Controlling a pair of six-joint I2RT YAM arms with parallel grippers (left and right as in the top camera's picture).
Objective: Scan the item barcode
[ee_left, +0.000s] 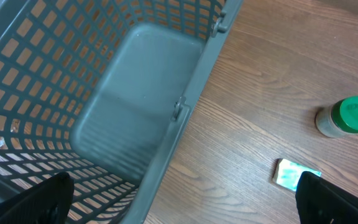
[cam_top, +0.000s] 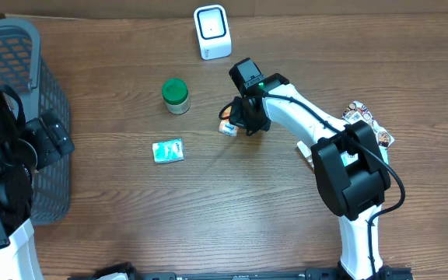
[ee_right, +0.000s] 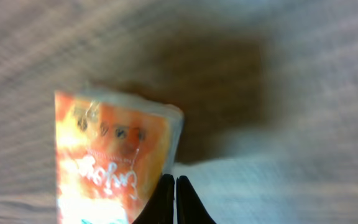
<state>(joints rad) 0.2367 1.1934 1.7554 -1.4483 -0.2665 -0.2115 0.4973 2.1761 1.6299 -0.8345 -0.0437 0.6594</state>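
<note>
Your right gripper [ee_right: 176, 190] is closed, its two tips pressed flat together. The orange packet [ee_right: 114, 162] lies on the table just off to one side of those tips, not squarely between them. In the wrist view the tips meet right at the packet's near corner. You cannot tell from here whether they pinch a sliver of wrapper or nothing at all, so judge that before you lift. The packet's long axis runs roughly along the line of the fingers, slightly tilted, with its printed face up toward the camera. From above, the packet [cam_top: 227, 127] sits touching or just beside the gripper, on the side away from the right arm's own base. The white scanner [cam_top: 212, 31] stands near, out beyond the gripper, so the carry is a short reach forward. The right arm is plainly the nearer one. Your left gripper [ee_left: 185, 186] hangs wide open over the basket [ee_left: 166, 143] rim, well apart from the packet.
</note>
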